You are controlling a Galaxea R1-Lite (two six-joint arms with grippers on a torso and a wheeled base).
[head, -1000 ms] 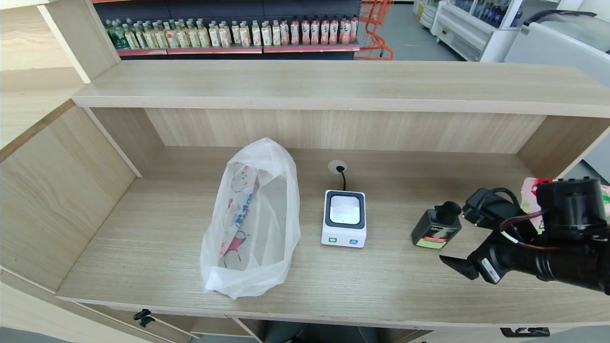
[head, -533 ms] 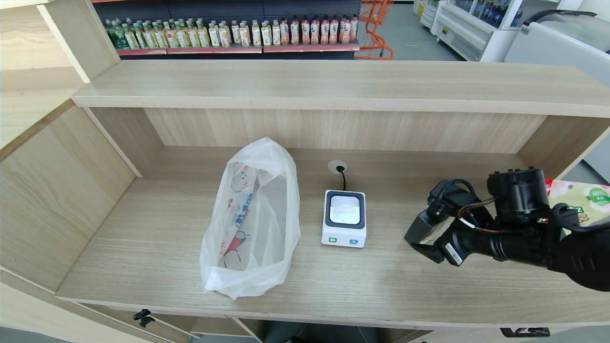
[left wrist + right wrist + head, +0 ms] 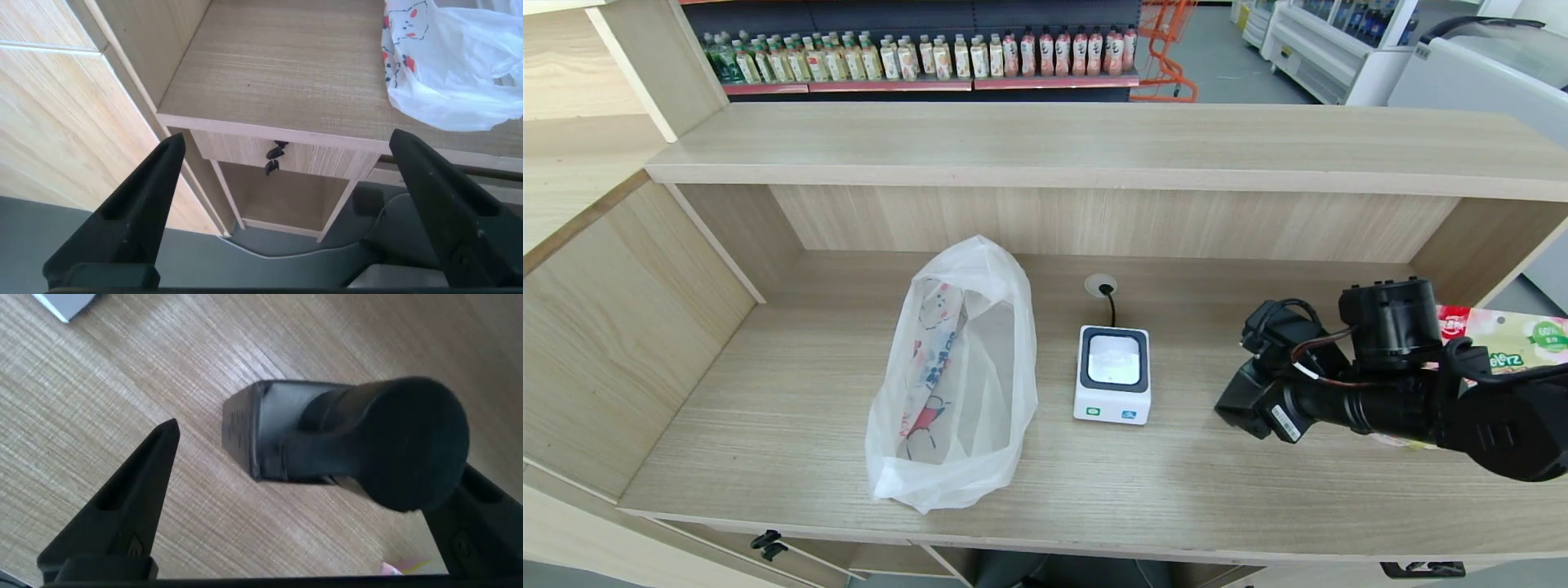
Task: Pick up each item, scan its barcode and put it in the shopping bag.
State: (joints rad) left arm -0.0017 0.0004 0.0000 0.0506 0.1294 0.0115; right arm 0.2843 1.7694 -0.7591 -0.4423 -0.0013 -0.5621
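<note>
**A:** Leftmost entry?

**B:** Left gripper [image 3: 282, 216], jaws wide, nothing held, out past the front edge of the counter [image 3: 768, 425].

**A:** On the counter, from the left?

**B:** One shopping bag [image 3: 980, 327], translucent plastic, slumped, empty, with print on its own plastic. Next, one white scanner [image 3: 1112, 374], corded, window up, near the bag but apart from it.

**A:** Then?

**B:** One dark bottle [image 3: 274, 433], round black cap, upright, right of the scanner. Right gripper [image 3: 315, 469], jaws spread to either side of the bottle. The one finger [image 3: 122, 510] in plain sight stands apart from it. Far right, one snack packet [image 3: 1515, 339], lying flat.
</note>
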